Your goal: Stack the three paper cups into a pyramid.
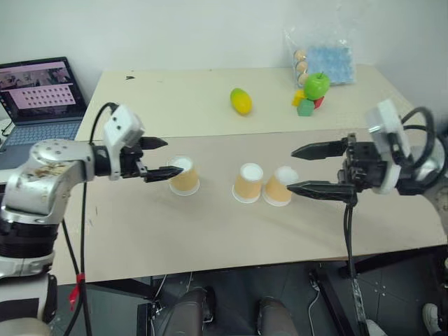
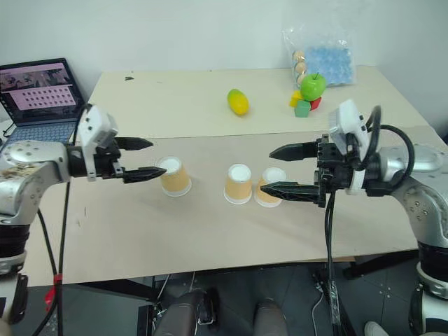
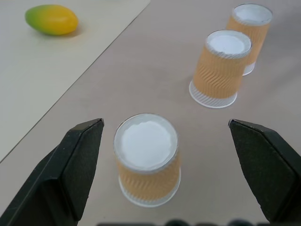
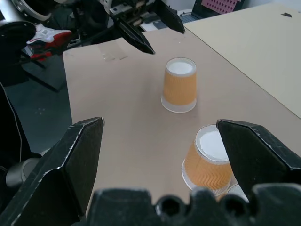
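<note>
Three paper cups (image 1: 248, 183) stood inverted on the desk (image 1: 210, 238), axes vertical, unstacked. Left tool (image 1: 157, 157) and right tool (image 1: 302, 169) both spread, empty.

Three paper cups (image 1: 250, 183) stand upside down in a row across the worktop (image 1: 210, 231) before me: one apart on my left, two touching toward my right. Behind them lies a mango (image 1: 241, 101); a laptop (image 1: 38, 94) sits far left.
</note>
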Robot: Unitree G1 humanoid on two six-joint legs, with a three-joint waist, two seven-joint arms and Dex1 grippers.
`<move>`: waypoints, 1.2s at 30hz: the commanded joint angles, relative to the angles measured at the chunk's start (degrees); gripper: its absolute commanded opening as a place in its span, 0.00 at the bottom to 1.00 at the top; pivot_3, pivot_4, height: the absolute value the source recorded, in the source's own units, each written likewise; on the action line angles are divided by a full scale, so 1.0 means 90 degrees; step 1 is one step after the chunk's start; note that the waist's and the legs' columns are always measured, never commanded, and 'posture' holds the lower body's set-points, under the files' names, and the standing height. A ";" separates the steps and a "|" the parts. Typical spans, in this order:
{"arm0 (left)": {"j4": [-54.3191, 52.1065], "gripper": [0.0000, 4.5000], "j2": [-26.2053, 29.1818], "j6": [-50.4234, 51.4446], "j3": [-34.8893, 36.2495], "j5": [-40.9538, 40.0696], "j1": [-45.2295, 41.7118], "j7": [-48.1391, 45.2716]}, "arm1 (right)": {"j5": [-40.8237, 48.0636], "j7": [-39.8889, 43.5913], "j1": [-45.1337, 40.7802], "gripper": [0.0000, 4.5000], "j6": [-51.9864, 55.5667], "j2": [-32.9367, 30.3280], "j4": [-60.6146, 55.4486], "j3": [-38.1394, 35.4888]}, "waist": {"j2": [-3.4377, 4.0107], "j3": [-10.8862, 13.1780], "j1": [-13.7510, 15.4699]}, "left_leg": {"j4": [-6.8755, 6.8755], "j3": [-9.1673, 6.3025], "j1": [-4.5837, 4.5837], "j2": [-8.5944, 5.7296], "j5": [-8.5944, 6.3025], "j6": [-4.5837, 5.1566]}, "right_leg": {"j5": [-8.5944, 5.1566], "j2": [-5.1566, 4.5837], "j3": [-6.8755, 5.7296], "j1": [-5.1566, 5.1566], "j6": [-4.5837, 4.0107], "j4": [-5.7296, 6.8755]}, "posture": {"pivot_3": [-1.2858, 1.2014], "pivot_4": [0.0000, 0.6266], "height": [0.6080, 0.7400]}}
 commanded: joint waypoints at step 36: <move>0.1491 0.60 -0.2116 -0.1859 -0.0378 0.1070 -0.0055 0.0649 | -0.0748 -0.0669 -0.0860 1.00 -0.0419 0.0358 0.0423 -0.0018 | -0.0002 -0.0001 0.0057 | -0.0012 0.0015 -0.0029 0.0002 0.0006 -0.0006 | 0.0010 0.0008 0.0010 -0.0032 0.0000 0.0004 | 0.52 0.24 1.00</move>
